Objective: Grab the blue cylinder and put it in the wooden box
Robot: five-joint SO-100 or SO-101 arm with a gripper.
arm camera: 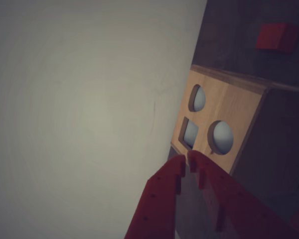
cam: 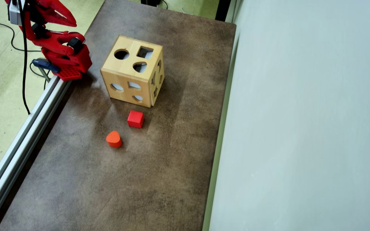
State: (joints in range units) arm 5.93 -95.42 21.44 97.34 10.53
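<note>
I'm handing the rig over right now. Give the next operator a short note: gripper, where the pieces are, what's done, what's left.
Gripper: shut, empty, raised beside the table's edge, apart from the box.
Wooden box: upright on the brown table, holes on top and sides.
Red cube and orange rounded block: on the table in front of the box in the overhead view, apart from each other.
Blue cylinder: not visible in either view; possibly already inside the box, cannot confirm.
Left: check for the cylinder before any move.
</note>
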